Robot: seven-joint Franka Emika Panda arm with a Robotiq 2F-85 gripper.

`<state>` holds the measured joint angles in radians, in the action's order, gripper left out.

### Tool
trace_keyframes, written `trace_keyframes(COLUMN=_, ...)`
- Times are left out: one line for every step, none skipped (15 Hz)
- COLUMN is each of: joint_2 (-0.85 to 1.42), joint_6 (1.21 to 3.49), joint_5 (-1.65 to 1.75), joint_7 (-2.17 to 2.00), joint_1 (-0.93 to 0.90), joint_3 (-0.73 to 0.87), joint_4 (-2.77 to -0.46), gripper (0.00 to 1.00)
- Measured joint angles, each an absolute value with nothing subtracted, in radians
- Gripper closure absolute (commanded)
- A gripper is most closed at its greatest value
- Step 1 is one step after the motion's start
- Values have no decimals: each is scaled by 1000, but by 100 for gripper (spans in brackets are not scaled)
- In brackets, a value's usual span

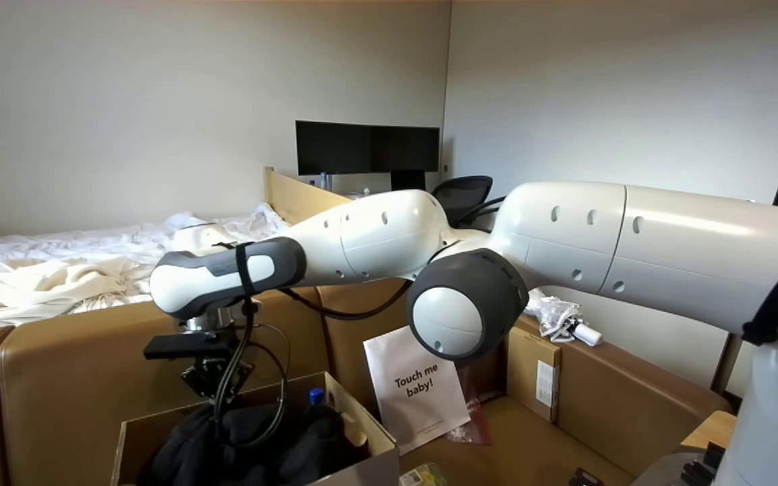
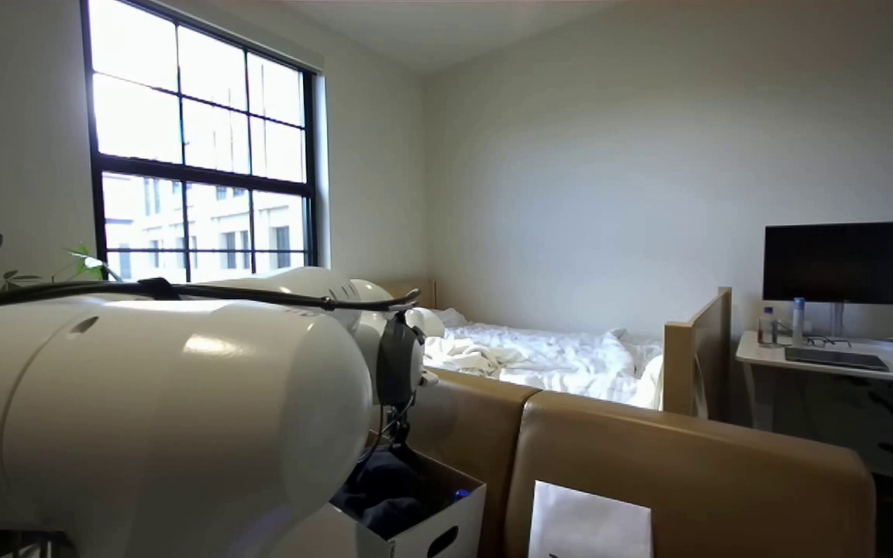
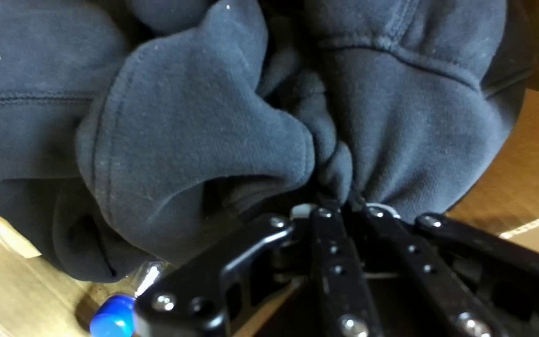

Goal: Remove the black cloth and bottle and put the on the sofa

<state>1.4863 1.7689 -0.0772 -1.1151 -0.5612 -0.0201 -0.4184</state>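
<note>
Fingers (image 3: 336, 257) pinching black cloth (image 3: 194, 126), blue-capped bottle (image 3: 116, 312) beside it — both in a cardboard box (image 1: 377, 469), brown sofa (image 1: 71, 385) behind

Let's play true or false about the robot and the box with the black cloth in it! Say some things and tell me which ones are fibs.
1. The black cloth and the bottle are both in the box. True.
2. The bottle's cap is red. False: it is blue.
3. The fingers are spread wide apart. False: they look closed on the black cloth.
4. The paper says "Touch me baby!" True.
5. The big screen is showing a bright cartoon. False: it is dark.
</note>
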Motion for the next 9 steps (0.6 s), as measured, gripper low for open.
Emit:
trace_keyframes(joint_2=1485, joint_6=1761, joint_5=-70, joint_7=-1115, joint_1=-567, joint_3=-20, joint_4=-394, gripper=98)
trace_keyframes(joint_2=1483, joint_6=1732, joint_5=-52, joint_7=-1109, joint_1=-576, joint_3=-18, joint_4=-359, gripper=98)
trace_keyframes(joint_2=1466, joint_6=1693, joint_5=-30, joint_7=-1107, joint_1=-587, joint_3=-11, joint_4=-338, gripper=98)
trace_keyframes(joint_2=1434, joint_6=1638, joint_5=-2, joint_7=-1106, joint_1=-599, joint_3=3, joint_4=-338, gripper=98)
trace_keyframes(joint_2=1397, joint_6=1570, joint_5=26, joint_7=-1106, joint_1=-613, joint_3=19, joint_4=-337, gripper=98)
trace_keyframes(joint_2=1360, joint_6=1497, joint_5=52, joint_7=-1106, joint_1=-627, joint_3=35, joint_4=-337, gripper=98)
trace_keyframes(joint_2=1322, joint_6=1423, joint_5=77, joint_7=-1106, joint_1=-641, joint_3=52, joint_4=-337, gripper=98)
trace_keyframes(joint_2=1284, joint_6=1348, joint_5=103, joint_7=-1106, joint_1=-656, joint_3=68, joint_4=-336, gripper=98)
trace_keyframes(joint_2=1247, joint_6=1275, joint_5=131, joint_7=-1103, joint_1=-671, joint_3=86, joint_4=-336, gripper=98)
